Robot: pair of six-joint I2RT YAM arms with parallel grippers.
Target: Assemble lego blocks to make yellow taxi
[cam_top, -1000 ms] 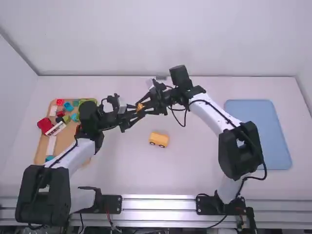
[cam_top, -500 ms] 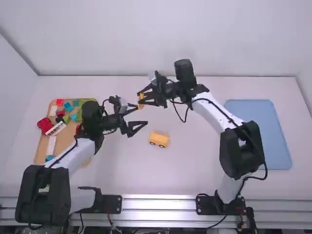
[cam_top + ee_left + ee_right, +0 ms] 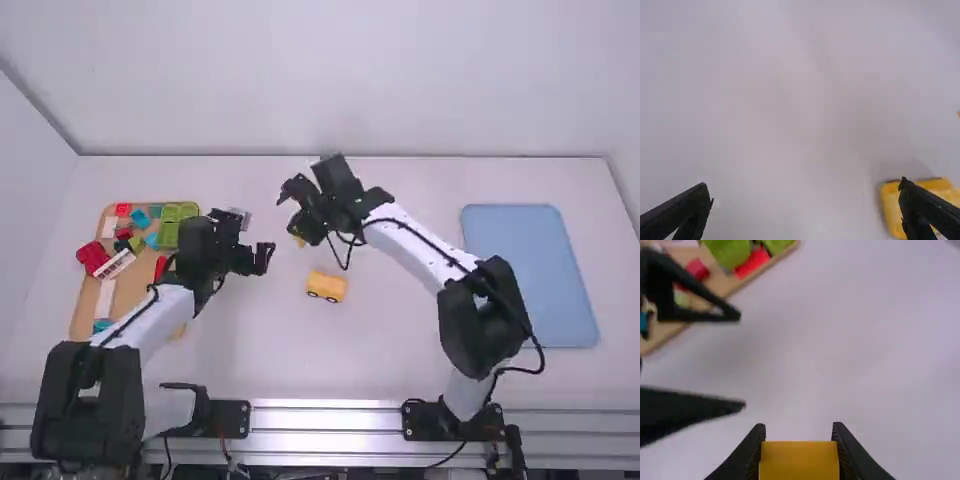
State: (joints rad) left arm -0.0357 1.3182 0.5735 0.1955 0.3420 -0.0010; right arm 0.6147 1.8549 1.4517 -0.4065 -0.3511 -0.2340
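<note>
A white worktop (image 3: pixel 400 370) carries everything. Of the two arms, the right arm (image 3: pixel 428 242) reaches farther in toward the middle, while the left arm (image 3: pixel 165 312) stands over the edge of a wooden tray. A flat blue tray (image 3: pixel 525 275) lies on the right side; the smaller wooden tray (image 3: pixel 126 291) of mixed blocks lies on the left. The left end effector (image 3: pixel 258 234) is empty, its fingers spread wide above the worktop. The right end effector (image 3: pixel 299 232) has its fingers closed on a small yellow block. In the wooden tray are green pieces (image 3: pixel 178 225). The yellow taxi body (image 3: pixel 326 286) sits on the worktop between the arms, dark wheels on its near side. A chunky red piece (image 3: pixel 92 257) rests at the wooden tray's left edge. Smallest is the gripped yellow block (image 3: pixel 799 461), held above the worktop.
</note>
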